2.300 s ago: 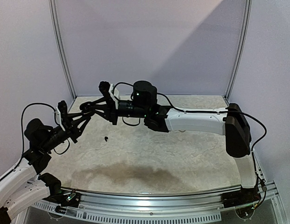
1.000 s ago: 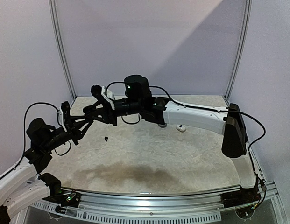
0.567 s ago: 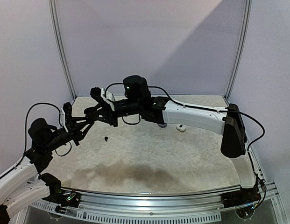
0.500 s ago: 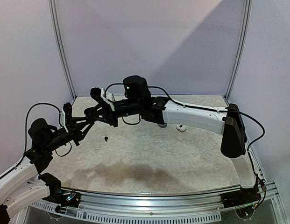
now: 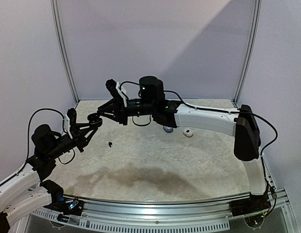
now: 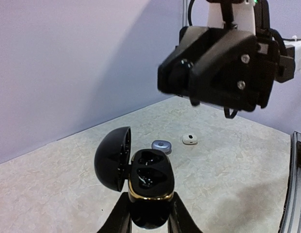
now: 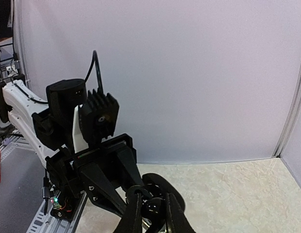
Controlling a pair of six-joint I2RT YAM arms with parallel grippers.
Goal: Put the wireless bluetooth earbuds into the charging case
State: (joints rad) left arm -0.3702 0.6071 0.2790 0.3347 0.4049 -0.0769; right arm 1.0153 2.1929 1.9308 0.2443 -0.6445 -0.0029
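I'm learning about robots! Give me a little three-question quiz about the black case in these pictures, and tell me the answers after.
1. True or false: the lid of the black charging case is shut.
2. Which gripper holds that case?
3. What lies on the table beyond the case? A) a grey pebble-shaped thing and a white pebble-shaped thing; B) a red cup; C) a spoon.
Key: 1 false, the lid stands open. 2 the left gripper. 3 A.
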